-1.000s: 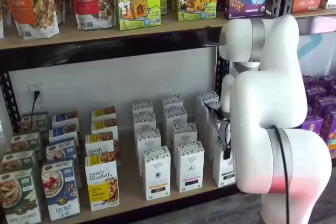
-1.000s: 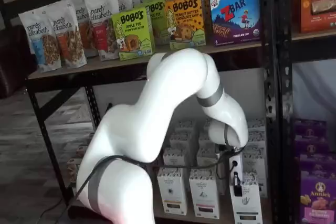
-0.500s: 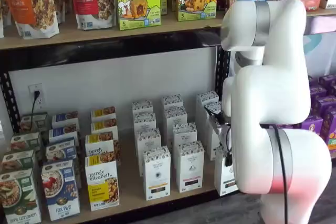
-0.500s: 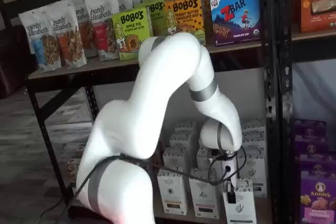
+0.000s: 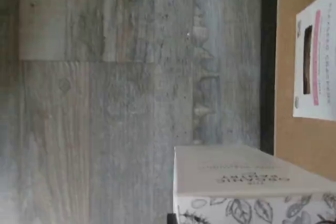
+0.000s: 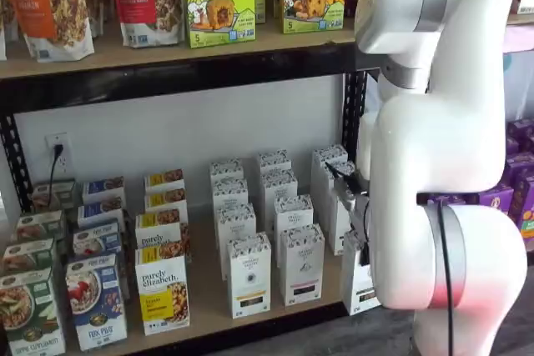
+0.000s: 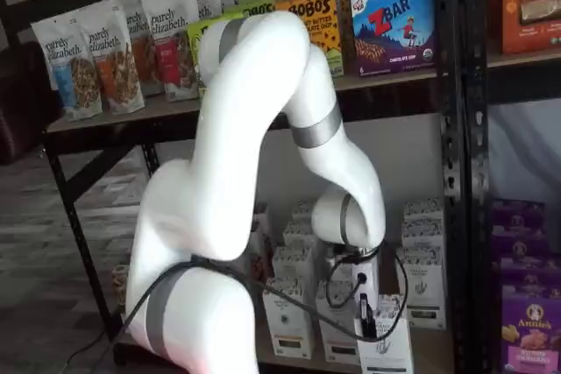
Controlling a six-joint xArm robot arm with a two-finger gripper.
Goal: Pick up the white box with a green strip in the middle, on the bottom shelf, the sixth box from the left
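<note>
The tall narrow white carton with a speckled band round its top (image 7: 390, 335) is clamped in the hand (image 7: 369, 320), whose black fingers are closed on its upper part. Against the view of a second ago, the carton has travelled forward off its row and now hangs past the front edge of the pale wood bottom shelf (image 6: 200, 289); the wrist view shows the carton (image 5: 247, 179) over grey plank floor (image 5: 115, 103). Judgement: extraction is essentially complete, and only carrying clear remains.

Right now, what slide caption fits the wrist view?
Wrist view: white box held in the shut gripper, out over grey plank floor.
</note>
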